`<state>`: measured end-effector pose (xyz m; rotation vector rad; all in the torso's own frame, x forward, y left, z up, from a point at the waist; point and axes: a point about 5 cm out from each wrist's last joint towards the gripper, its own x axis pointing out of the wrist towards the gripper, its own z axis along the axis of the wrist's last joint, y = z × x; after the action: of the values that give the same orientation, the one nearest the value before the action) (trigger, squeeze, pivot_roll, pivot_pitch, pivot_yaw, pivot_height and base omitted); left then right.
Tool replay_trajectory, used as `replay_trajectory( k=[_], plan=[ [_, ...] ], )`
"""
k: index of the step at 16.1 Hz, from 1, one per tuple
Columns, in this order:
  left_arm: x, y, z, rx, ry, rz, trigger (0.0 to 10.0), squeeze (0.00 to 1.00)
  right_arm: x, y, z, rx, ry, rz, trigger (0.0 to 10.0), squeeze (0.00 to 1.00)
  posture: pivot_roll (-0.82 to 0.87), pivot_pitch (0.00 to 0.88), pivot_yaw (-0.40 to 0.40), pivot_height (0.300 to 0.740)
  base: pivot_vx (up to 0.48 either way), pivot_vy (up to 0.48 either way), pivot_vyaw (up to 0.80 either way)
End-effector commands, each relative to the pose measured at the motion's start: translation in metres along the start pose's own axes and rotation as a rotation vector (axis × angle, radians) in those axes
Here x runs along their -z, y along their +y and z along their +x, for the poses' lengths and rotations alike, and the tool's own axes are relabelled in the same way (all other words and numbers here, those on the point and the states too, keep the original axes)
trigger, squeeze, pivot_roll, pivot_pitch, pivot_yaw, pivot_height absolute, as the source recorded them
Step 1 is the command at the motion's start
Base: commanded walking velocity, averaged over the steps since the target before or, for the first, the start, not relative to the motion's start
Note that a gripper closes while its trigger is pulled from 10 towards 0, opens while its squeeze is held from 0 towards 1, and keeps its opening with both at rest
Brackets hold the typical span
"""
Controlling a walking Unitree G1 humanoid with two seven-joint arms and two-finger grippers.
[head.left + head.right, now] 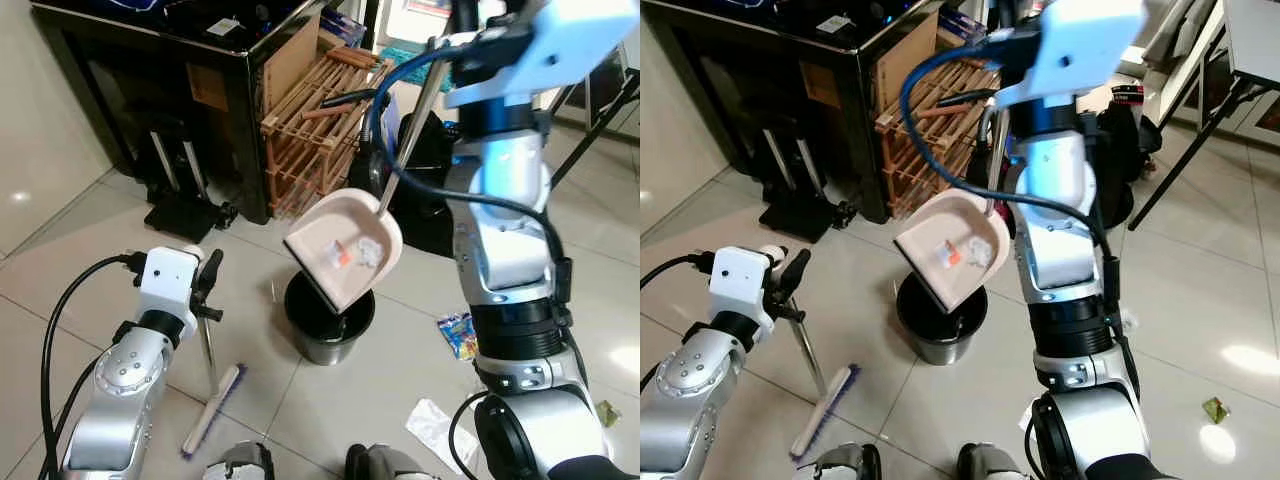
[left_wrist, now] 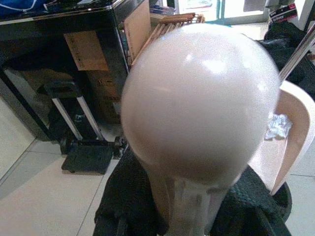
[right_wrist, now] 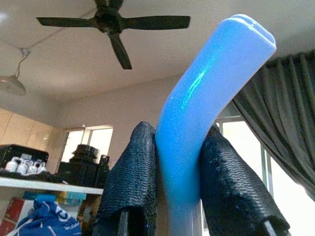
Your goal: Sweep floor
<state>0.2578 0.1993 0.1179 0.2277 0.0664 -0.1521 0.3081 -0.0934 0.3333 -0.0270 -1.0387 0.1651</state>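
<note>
Glossy pale tiled floor [image 1: 80, 250]; black cabinet [image 1: 170, 80] behind; wooden rack [image 1: 315, 130] leaning beside it; ceiling fan [image 3: 113, 24] overhead

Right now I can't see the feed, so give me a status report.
Right claw shut on dustpan handle, dustpan tilted over black bin. Left claw shut on broom, head on floor. Wrappers on tiles near bin.

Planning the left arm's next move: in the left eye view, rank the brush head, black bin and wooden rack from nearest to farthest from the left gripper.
From the left gripper:
1. Brush head, on the floor just below it.
2. Black bin, to its right, under the dustpan.
3. Wooden rack, farther back against the dark cabinet.
</note>
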Motion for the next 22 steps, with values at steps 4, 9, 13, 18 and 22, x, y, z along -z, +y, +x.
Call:
replay_trajectory(
  k=[4, 9, 13, 18, 22],
  plan=[
    [-0.008, 0.004, -0.004, -0.019, -0.026, 0.031, 10.0, 0.00, -0.012, 0.007, 0.005, -0.036, -0.109, -0.017, 10.0, 0.00, 0.02, 0.136, -0.045, 0.740, 0.000, 0.000, 0.00],
    [-0.009, 0.004, -0.004, -0.010, -0.029, 0.039, 10.0, 0.00, -0.015, 0.032, -0.007, -0.134, -0.156, 0.011, 10.0, 0.00, 0.02, 0.142, -0.039, 0.740, 0.000, 0.000, 0.00],
    [-0.009, 0.003, -0.005, -0.010, -0.027, 0.045, 10.0, 0.00, -0.017, 0.048, -0.014, -0.201, -0.193, 0.009, 10.0, 0.00, 0.03, 0.136, -0.047, 0.740, 0.000, 0.000, 0.00],
    [-0.009, 0.006, -0.006, -0.024, -0.027, 0.025, 10.0, 0.00, -0.023, 0.067, -0.022, -0.261, -0.234, 0.003, 10.0, 0.00, 0.03, 0.134, -0.042, 0.740, 0.000, 0.000, 0.00],
    [-0.010, 0.007, -0.003, -0.031, -0.035, 0.007, 10.0, 0.00, -0.028, 0.081, -0.028, -0.310, -0.267, 0.011, 10.0, 0.00, 0.02, 0.127, -0.038, 0.740, 0.000, 0.000, 0.00]
  ],
)
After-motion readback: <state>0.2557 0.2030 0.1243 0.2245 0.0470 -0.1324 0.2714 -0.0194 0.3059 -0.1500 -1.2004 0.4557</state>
